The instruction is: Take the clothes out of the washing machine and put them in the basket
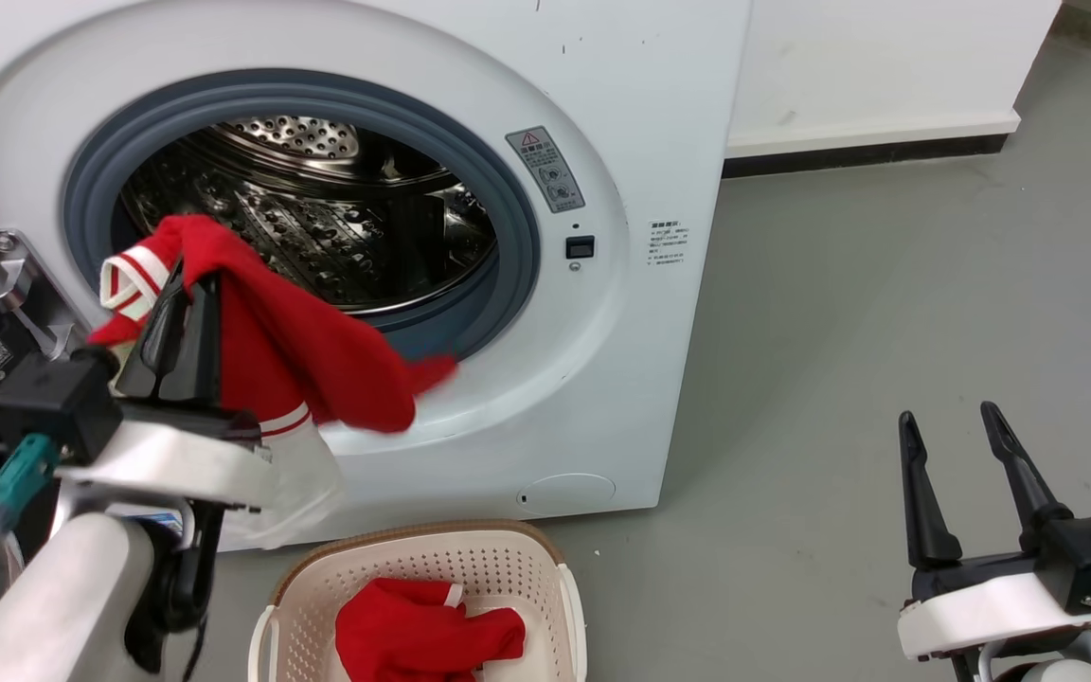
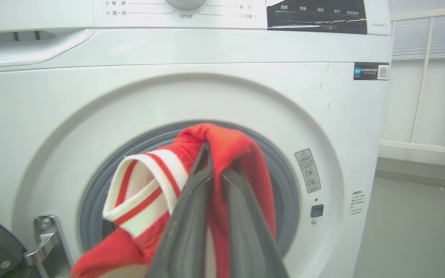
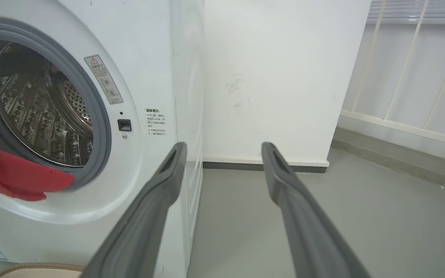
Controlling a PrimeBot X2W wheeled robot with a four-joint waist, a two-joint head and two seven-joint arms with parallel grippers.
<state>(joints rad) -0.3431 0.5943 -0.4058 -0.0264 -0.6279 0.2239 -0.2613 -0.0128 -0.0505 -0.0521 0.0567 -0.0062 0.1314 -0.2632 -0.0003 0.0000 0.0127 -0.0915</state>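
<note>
Red knit fabric drapes over the left gripper [image 1: 193,284], whose two dark fingers are pressed together on the first garment [image 1: 328,355]. A white-and-red striped cuff [image 2: 145,189] folds out just left of the fingertips, and the rest of the cloth hangs to their right and below. Directly beyond this gripper stands the washing machine [image 2: 245,88], its opening ringed by the grey gasket [image 1: 517,237]. The garment's trailing end reaches across the lower edge of that opening, in front of the steel drum [image 1: 318,218]; whether it touches the rubber I cannot tell. Below the left gripper and a little to its right, the basket [image 1: 432,532] sits on the grey floor [image 1: 886,313], with the second garment [image 1: 413,635] heaped inside. The right gripper [image 1: 948,417] is well apart from all this, over bare floor, its fingers spread wide with nothing between them; the machine's front lies ahead and to its left.
</note>
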